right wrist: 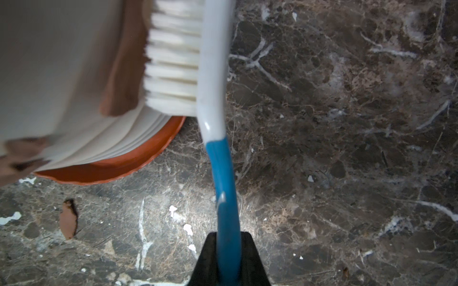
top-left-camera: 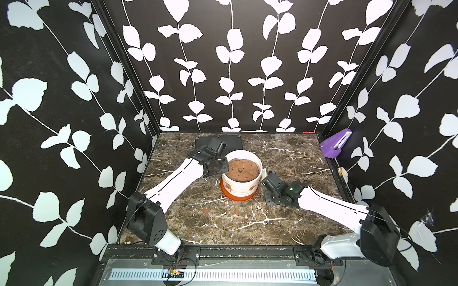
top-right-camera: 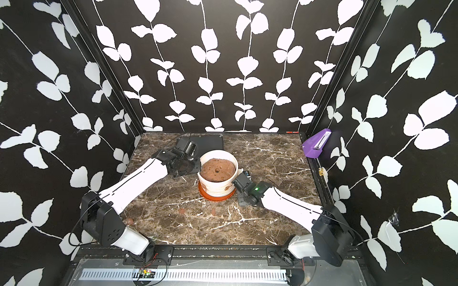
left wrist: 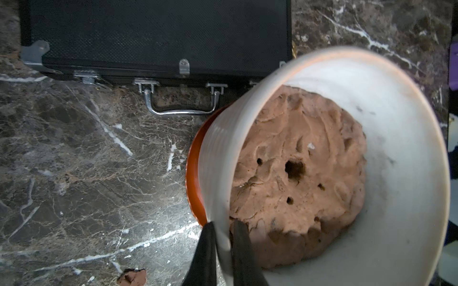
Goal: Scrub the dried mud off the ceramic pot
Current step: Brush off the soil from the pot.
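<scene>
The white ribbed ceramic pot (top-left-camera: 241, 187) (top-right-camera: 215, 187) stands on its orange saucer (top-left-camera: 238, 198) mid-table. My left gripper (left wrist: 224, 224) (top-left-camera: 223, 168) is shut on the pot's rim (left wrist: 215, 158), one finger outside the wall and one inside. My right gripper (right wrist: 228, 235) (top-left-camera: 266, 177) is shut on the blue handle of a brush (right wrist: 223, 173). The brush's white bristles (right wrist: 173, 62) press on a blotch of dried mud (right wrist: 124, 74) on the pot's wall (right wrist: 49, 74). Another blotch of mud (top-left-camera: 227, 187) shows on the pot's front.
A lumpy brown mass with a hole (left wrist: 297, 173) fills the pot. A flat black case (top-left-camera: 233, 141) (left wrist: 158, 37) lies close behind it. Loose mud bits (top-left-camera: 206, 211) (right wrist: 68, 219) (left wrist: 132, 277) lie on the marble table in front. A purple object (top-left-camera: 334, 146) hangs on the right wall.
</scene>
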Robot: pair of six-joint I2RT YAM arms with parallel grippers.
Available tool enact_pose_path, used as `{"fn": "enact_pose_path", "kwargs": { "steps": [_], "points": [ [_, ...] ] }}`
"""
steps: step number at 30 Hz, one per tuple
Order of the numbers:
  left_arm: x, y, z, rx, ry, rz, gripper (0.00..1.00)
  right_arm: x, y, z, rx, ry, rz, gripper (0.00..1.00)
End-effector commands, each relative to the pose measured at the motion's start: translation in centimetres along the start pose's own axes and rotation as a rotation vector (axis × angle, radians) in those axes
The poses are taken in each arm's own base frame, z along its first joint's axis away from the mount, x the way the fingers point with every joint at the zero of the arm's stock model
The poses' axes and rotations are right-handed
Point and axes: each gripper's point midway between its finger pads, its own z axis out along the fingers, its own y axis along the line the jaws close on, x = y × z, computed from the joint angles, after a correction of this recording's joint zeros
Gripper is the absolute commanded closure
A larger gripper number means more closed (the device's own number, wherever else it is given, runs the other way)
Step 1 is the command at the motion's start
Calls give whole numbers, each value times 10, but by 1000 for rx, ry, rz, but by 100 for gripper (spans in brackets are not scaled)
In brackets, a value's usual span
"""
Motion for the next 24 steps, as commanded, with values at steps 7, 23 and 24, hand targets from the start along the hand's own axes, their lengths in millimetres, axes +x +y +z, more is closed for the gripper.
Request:
{"fn": "enact_pose_path", "kwargs": {
  "steps": [7, 23, 24],
  "points": [
    [6, 1, 1, -11, 31, 59, 100, -16, 22, -2, -102, -64, -102, 100],
    [8, 4, 3, -9, 12, 11, 100, 56, 84, -30, -211, -46, -198, 100],
    [8, 4, 3, -9, 12, 8, 100, 61, 88, -31, -218, -42, -204, 100]
  ]
}}
